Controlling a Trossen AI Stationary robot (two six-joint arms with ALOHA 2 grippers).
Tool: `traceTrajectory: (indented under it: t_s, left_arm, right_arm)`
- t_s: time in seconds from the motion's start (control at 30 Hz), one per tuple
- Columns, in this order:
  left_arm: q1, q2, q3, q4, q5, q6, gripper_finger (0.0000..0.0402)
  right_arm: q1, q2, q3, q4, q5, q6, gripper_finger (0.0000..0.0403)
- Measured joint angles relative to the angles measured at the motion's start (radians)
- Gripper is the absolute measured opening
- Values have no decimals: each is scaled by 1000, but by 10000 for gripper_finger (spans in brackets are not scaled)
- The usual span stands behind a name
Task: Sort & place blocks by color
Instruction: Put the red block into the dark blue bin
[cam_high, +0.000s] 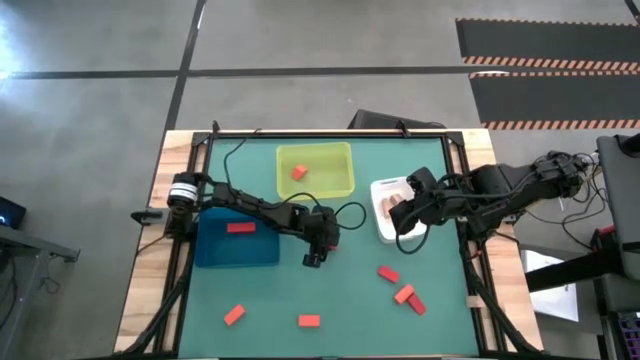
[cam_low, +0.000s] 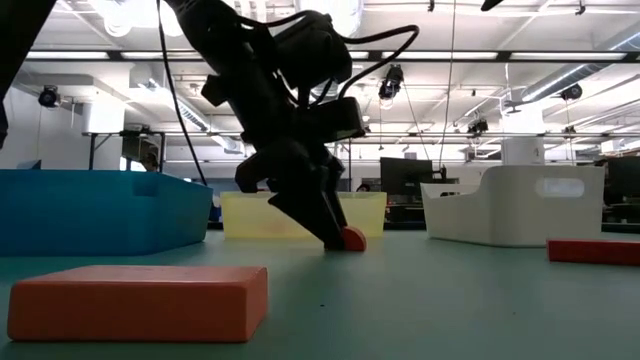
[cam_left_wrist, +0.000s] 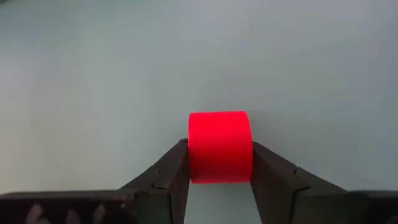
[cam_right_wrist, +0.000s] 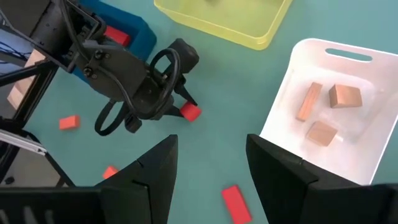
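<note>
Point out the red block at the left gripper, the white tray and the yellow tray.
red block (cam_left_wrist: 219, 146): left wrist view, middle of its facing side.
white tray (cam_right_wrist: 329, 53): right wrist view, far rim.
yellow tray (cam_high: 330, 178): high view, bare floor.

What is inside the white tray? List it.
Three pale tan blocks lie in the white tray, seen from the right wrist. In the high view the right gripper hangs over it, covering part of the floor.

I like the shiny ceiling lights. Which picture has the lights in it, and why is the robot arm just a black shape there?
The low view shows the bright ceiling lights; against them, the left gripper at the red block shows as a dark silhouette. The high view has flat, even light, with no lamps in sight.
</note>
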Motion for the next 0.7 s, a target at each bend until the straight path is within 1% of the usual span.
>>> traceTrajectory:
  t_s: [0.13, 0.2, 0.3, 0.43, 0.57, 0.7]
  left_arm:
    - [1, -28, 7, -16, -14, -20, 130]
    - [1, -61, 11, -29, -19, -23, 131]
    - [0, -127, 10, -68, -26, -23, 131]
    - [0, -249, 5, -164, -28, -23, 132]
    - [0, -385, 3, -295, -30, -27, 132]
    - [-3, -518, -8, -433, -33, -78, 133]
  right_arm:
    - [0, 0, 0, 0, 0, 1, 180]
    - [0, 0, 0, 1, 4, 0, 180]
    - [0, 0, 0, 2, 37, -1, 180]
    - [-10, 0, -2, 3, 53, -4, 180]
    - [-18, 0, -5, 6, 68, -13, 180]
    - [-20, 0, -5, 8, 78, -11, 180]
